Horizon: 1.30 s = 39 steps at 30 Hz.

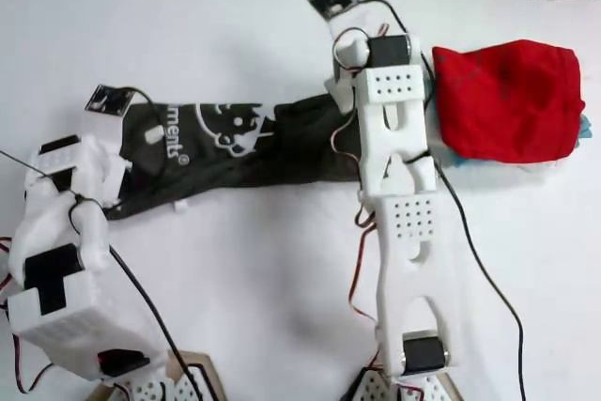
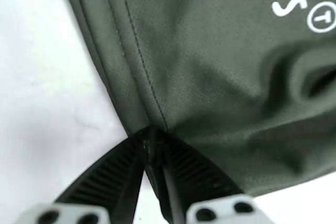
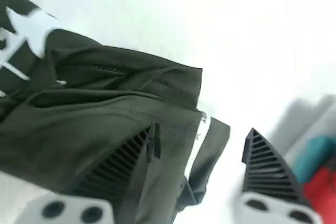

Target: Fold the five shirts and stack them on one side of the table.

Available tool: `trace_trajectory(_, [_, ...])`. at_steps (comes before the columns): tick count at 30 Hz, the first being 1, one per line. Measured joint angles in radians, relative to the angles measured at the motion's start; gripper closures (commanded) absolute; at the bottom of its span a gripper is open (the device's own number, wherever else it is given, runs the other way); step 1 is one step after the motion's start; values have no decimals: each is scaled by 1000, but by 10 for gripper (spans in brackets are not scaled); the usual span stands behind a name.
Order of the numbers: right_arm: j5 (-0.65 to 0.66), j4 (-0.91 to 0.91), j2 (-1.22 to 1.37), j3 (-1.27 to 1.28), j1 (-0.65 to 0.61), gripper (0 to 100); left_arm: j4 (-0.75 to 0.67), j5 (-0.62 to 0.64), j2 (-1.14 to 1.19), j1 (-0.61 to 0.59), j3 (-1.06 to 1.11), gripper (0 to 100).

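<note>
Clamped on the hem of one dark shirt [image 2: 210,77] with left fingers [image 2: 197,174]; splayed wide astride its end with right fingers [image 3: 265,163]; one red shirt [image 1: 507,100] beside.

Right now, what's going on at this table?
Two robot arms are working on a dark shirt lying stretched out on the white table. The left gripper is shut on one end; the right gripper is open at the other end. A folded red shirt sits nearby.
</note>
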Motion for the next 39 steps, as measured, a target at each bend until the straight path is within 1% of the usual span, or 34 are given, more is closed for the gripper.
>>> trace_trajectory(2, [0,8,0,-40,-2,781,0,0,0,0,0,974])
trace_trajectory(7, [0,8,0,-17,-12,982,0,0,0,0,0,974])
trace_trajectory(8, [0,8,0,2,-26,981,0,0,0,0,0,974])
trace_trajectory(10, [0,8,0,40,-66,942,0,0,0,0,0,974])
trace_trajectory(14, [0,8,0,61,-186,885,0,0,0,0,0,974])
trace_trajectory(16, [0,8,0,72,-244,870,0,0,0,0,0,974])
trace_trajectory(19, [0,8,2,77,-298,868,0,0,0,0,0,974])
trace_trajectory(25, [0,8,97,77,-353,868,0,0,0,0,0,974])
trace_trajectory(31, [0,8,166,80,-351,870,0,0,0,0,0,974])
trace_trajectory(33, [0,8,166,80,-351,897,0,0,0,0,0,974])
trace_trajectory(37, [0,8,155,83,-353,984,0,0,0,0,0,974])
trace_trajectory(39, [0,8,133,107,-354,967,0,0,0,0,0,974])
